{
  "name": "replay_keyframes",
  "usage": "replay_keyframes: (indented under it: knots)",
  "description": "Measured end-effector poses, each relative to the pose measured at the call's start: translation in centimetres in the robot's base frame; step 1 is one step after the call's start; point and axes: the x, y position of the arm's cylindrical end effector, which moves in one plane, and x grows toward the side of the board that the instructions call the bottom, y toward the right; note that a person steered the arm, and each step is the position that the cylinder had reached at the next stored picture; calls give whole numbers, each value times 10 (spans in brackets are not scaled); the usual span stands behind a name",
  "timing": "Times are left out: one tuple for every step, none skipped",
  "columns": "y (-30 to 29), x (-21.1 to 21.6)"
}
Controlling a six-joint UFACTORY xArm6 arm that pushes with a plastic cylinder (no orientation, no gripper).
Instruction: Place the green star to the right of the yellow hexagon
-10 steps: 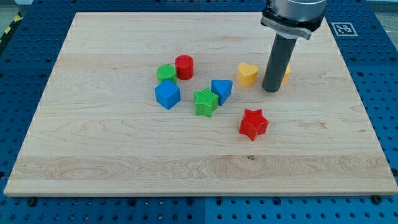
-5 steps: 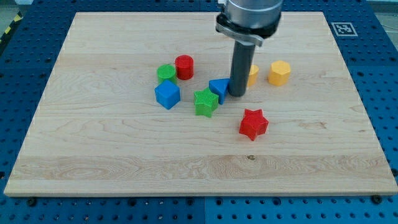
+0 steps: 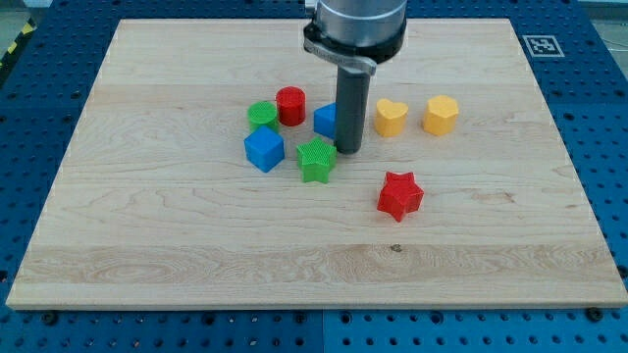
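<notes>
The green star (image 3: pixel 316 160) lies near the board's middle. My tip (image 3: pixel 349 150) stands just to its upper right, close to it, and partly hides a blue block (image 3: pixel 326 119) behind the rod. The yellow hexagon (image 3: pixel 441 115) lies at the view's right, with a yellow heart (image 3: pixel 391 117) to its left. The rod stands between the blue block and the yellow heart.
A blue cube (image 3: pixel 264 149), a green round block (image 3: pixel 262 115) and a red cylinder (image 3: pixel 290 105) cluster left of the star. A red star (image 3: pixel 399 194) lies to the lower right. The wooden board (image 3: pixel 147 235) sits on a blue perforated base.
My tip has moved left from beside the yellow hexagon to next to the green star. The blue block has shifted up and left, and the green star slightly left.
</notes>
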Motion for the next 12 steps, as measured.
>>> replay_keyframes:
  knots:
    - [1, -18]
    - [4, -2]
    - [24, 23]
    - [35, 49]
    - [25, 69]
    - [-9, 79]
    - [-49, 73]
    - [-57, 73]
    - [-12, 83]
    - [2, 77]
    - [-32, 82]
    - [-56, 75]
